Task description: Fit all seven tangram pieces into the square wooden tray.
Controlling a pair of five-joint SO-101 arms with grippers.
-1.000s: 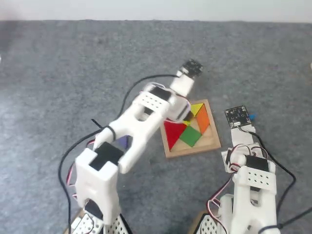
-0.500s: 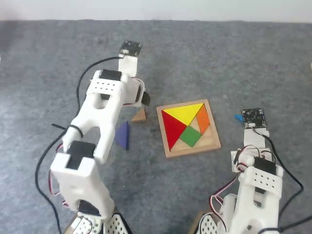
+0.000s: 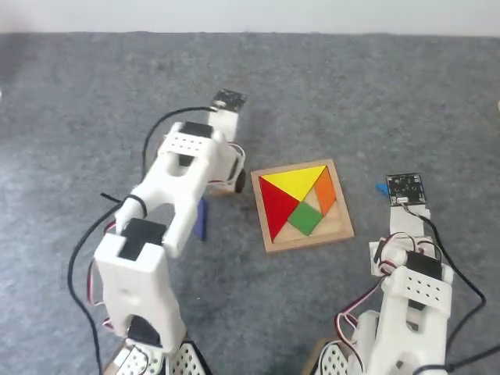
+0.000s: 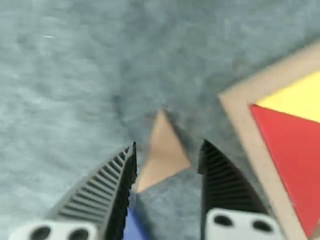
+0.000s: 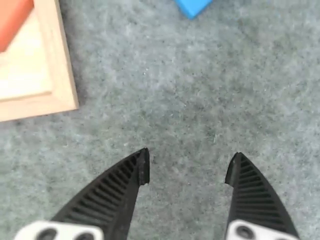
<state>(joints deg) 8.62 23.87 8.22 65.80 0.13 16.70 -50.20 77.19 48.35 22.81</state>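
2 jaws, both wide: left over tan triangle (image 4: 161, 152) by the tray (image 4: 244, 130), right near blue piece (image 5: 192, 6).

The left arm (image 3: 183, 183), stretched over the wooden tray (image 3: 269, 241) a second ago, swung off over the desk (image 3: 78, 117) to the left, then came partway back; the left gripper (image 4: 168, 150), jaws apart, now hangs over the tan triangle (image 4: 162, 155); the arm now hides part of the violet piece (image 3: 201, 220); the right arm (image 3: 410, 273) edged away from the tray.
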